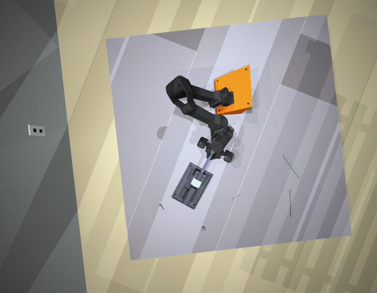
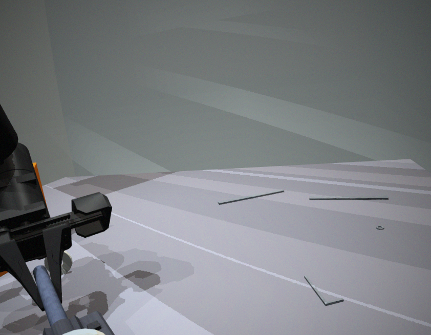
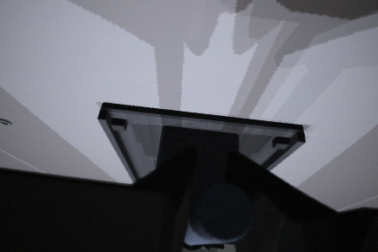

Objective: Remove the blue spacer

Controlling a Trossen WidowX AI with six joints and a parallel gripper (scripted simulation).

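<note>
My gripper [image 1: 212, 154] [image 2: 51, 304] [image 3: 211, 160] is shut on the blue-grey shaft [image 1: 206, 164] [image 2: 49, 295] [image 3: 221, 214] near its outer end. The shaft runs from the fingers into the dark grey housing fixture [image 1: 183, 180] [image 2: 88, 320] [image 3: 200, 117], which lies on the table. A cream spacer [image 1: 196, 182] [image 2: 84, 331] sits in the gap in the middle of the fixture. A thin blue sliver, all that shows of the blue spacer [image 1: 190, 183], is at the cream spacer's left edge in the top view. Whether the blue spacer is still on the shaft is hidden.
The orange base plate [image 1: 237, 89] of the arm stands behind. Thin strips [image 1: 291, 167] [image 2: 251, 197] lie to the right, with an L-shaped piece [image 1: 235, 198] [image 2: 325, 302] and a small ring [image 2: 380, 227]. A pale disc [image 2: 66, 262] shows behind the fingers. Small pieces [image 1: 203, 228] lie beyond the fixture.
</note>
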